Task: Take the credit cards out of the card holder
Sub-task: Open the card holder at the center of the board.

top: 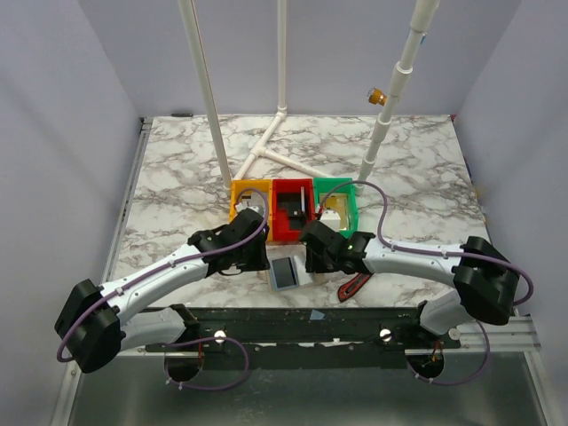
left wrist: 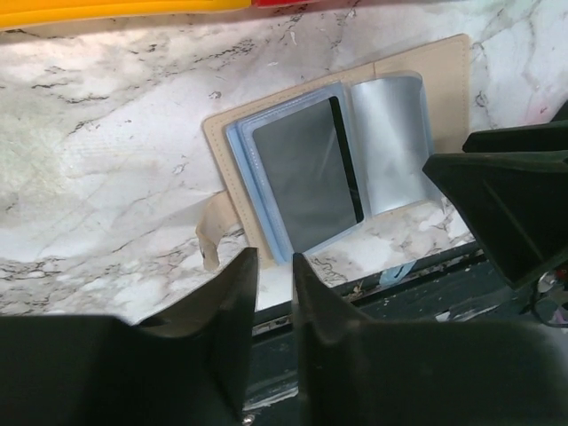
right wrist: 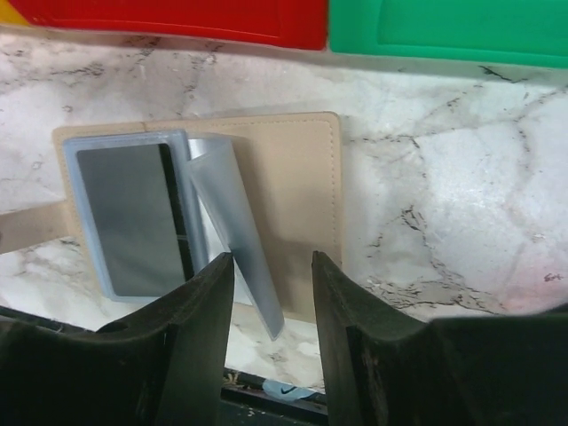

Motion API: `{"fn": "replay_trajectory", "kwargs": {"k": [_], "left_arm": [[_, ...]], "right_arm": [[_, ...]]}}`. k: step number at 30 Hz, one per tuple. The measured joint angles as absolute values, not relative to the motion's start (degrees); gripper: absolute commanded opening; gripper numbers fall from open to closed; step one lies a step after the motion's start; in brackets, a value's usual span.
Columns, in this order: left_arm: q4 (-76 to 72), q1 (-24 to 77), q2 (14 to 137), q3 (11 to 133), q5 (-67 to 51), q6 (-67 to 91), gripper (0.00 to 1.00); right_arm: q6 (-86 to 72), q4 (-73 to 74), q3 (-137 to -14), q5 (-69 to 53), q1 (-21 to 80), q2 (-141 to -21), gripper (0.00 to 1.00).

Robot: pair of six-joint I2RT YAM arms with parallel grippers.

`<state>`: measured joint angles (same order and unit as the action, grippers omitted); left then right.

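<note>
**Fig.** The card holder (right wrist: 293, 177) is lying open at the table's (right wrist: 461, 177) near edge, showing a dark credit card (left wrist: 306, 173). The left pincer (left wrist: 271, 259) is hovering narrow and empty. The right pincer (right wrist: 271, 259) is straddling a raised, floppy sleeve leaf (right wrist: 235, 222), unclamped. The card is probably stiff and slick, so pinch its edge.

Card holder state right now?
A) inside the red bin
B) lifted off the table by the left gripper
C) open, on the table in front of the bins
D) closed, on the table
C: the card holder lies spread open on the marble table, blue-grey pockets facing up, just in front of the red bin.
</note>
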<state>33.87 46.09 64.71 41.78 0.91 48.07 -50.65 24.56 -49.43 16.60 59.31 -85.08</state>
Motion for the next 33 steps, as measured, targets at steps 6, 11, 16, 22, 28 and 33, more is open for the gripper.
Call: {"fn": "replay_trajectory", "kwargs": {"k": [6, 11, 16, 22, 28, 33], "left_arm": [[32.0, 46.2, 65.4, 41.9, 0.1, 48.0, 0.00], [29.1, 46.9, 70.0, 42.5, -0.9, 48.1, 0.00], [26.3, 47.0, 75.1, 42.2, -1.3, 48.5, 0.00], [23.9, 47.0, 77.8, 40.6, -1.4, 49.8, 0.00], [22.3, 46.7, 77.7, 37.6, -1.4, 51.5, 0.00], [20.8, 46.5, 76.5, 36.5, -1.5, 52.1, 0.00]], "right_arm": [[-51.1, 25.9, -48.1, 17.8, 59.3, -85.1, 0.38], [-51.2, 27.1, -48.1, 18.9, 59.3, -84.1, 0.38], [-50.9, 28.1, -49.4, 19.2, 59.3, -81.3, 0.39], [-48.9, 25.3, -50.7, 16.3, 59.3, -78.7, 0.40], [-48.5, 19.2, -50.7, 10.0, 59.3, -81.7, 0.38], [-48.5, 16.1, -50.7, 7.1, 59.2, -87.1, 0.34]]}}
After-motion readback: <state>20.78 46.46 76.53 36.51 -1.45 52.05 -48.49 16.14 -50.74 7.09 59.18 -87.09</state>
